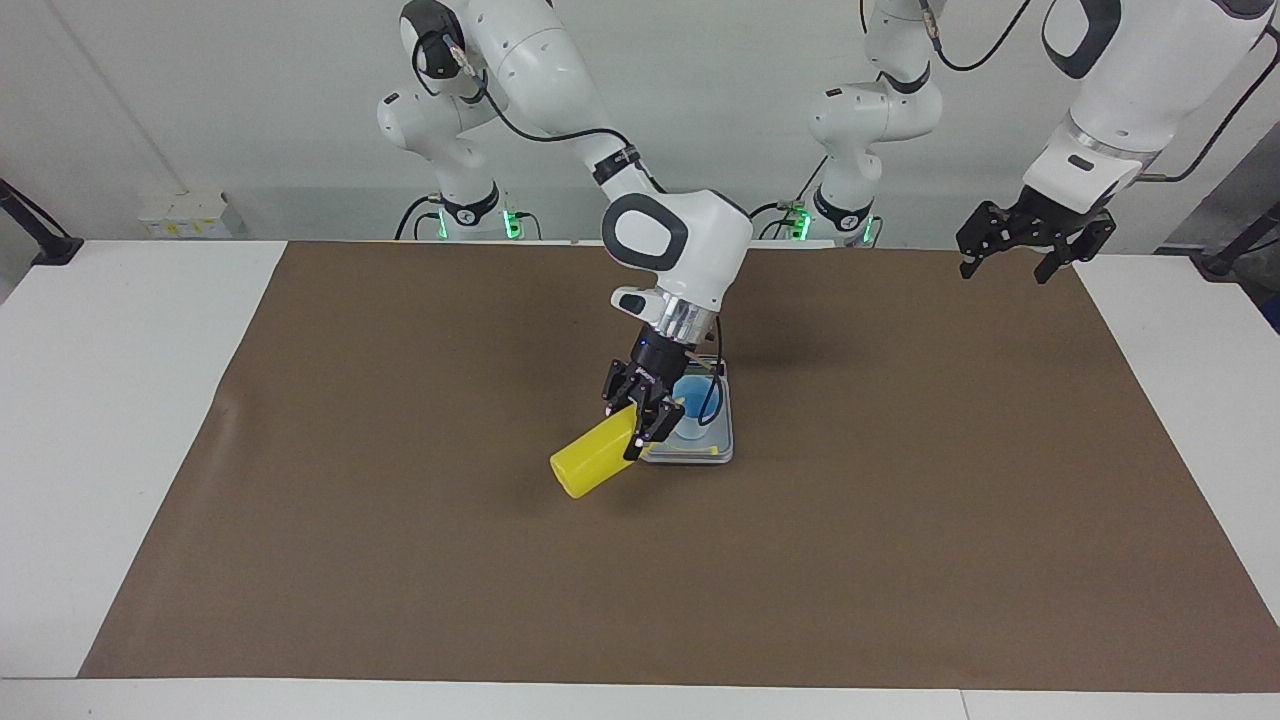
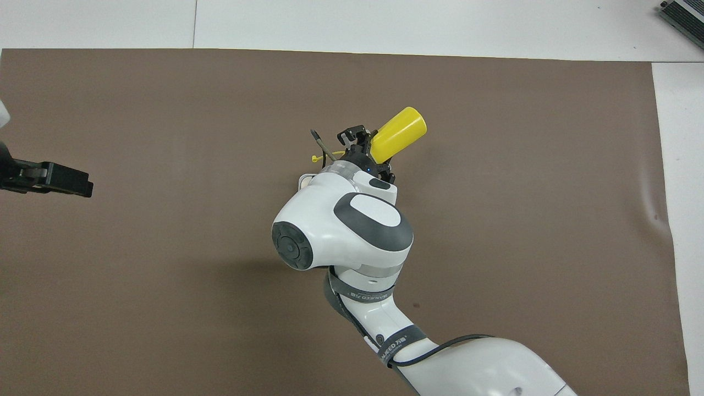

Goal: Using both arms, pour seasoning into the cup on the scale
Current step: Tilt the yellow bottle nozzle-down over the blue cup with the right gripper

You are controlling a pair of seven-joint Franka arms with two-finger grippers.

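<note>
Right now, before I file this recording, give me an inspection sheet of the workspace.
Surface: brown mat on a white table.
Job's things: yellow bottle tilted, nozzle toward the blue cup on the scale.
Clutter: nothing seen.
Grippers: right gripper shut on the bottle; left gripper open, waiting over the mat's edge.
Cables: black cable hangs over the cup.
Surroundings: white wall, grey box at the table's corner.
</note>
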